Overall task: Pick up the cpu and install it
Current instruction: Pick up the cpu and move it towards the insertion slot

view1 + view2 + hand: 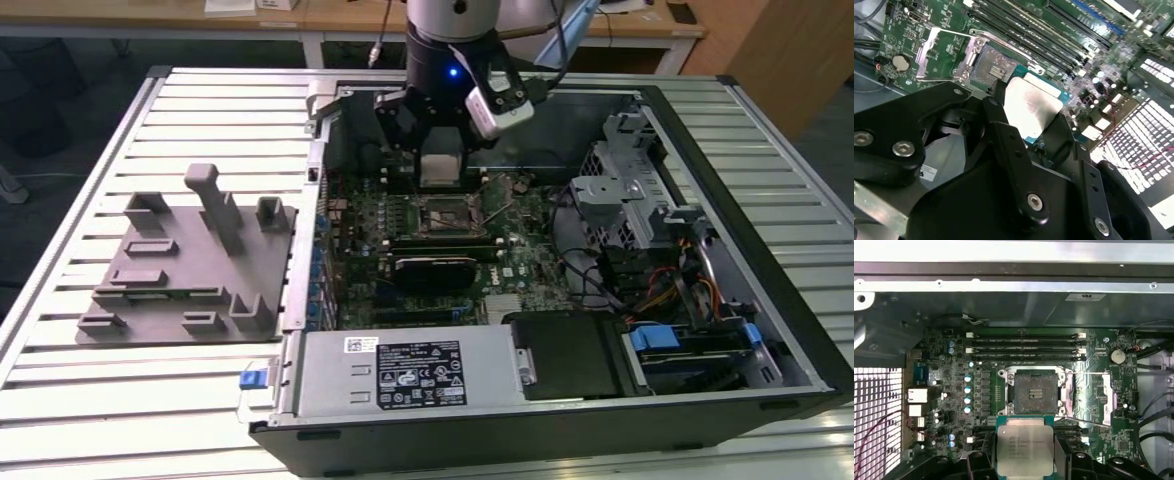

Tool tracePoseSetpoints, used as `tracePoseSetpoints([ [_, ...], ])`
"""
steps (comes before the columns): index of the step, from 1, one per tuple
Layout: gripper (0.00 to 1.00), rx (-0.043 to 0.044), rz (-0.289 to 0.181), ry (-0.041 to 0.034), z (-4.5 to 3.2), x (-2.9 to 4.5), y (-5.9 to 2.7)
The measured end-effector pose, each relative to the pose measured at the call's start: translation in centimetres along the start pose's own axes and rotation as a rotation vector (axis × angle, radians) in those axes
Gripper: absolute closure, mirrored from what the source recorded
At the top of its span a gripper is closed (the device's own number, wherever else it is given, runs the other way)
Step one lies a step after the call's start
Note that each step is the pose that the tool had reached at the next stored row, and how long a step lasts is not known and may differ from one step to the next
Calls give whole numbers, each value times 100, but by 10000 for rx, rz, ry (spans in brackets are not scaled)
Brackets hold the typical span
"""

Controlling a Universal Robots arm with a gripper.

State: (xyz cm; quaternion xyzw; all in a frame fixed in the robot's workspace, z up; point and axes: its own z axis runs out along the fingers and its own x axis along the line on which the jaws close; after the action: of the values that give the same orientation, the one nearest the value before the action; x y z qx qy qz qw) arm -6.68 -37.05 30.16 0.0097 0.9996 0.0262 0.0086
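First wrist view | I see hand point(1025, 462) clamped on cpu point(1025, 447) | open socket point(1035, 392) lies just beyond cpu, apart.

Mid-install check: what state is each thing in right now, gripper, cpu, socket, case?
gripper: shut on the cpu, fingers on two opposite edges.
cpu: held aloft, not in the socket.
socket: empty, uncovered.
load plate: swung open.
computer case: lying flat, side open.
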Motion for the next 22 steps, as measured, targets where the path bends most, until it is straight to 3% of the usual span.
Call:
tracePoseSetpoints([
  [14, 46, 3, 6, 135, 207, -214, 56],
  [22, 46, 3, 9, 184, 325, -287, 53],
])
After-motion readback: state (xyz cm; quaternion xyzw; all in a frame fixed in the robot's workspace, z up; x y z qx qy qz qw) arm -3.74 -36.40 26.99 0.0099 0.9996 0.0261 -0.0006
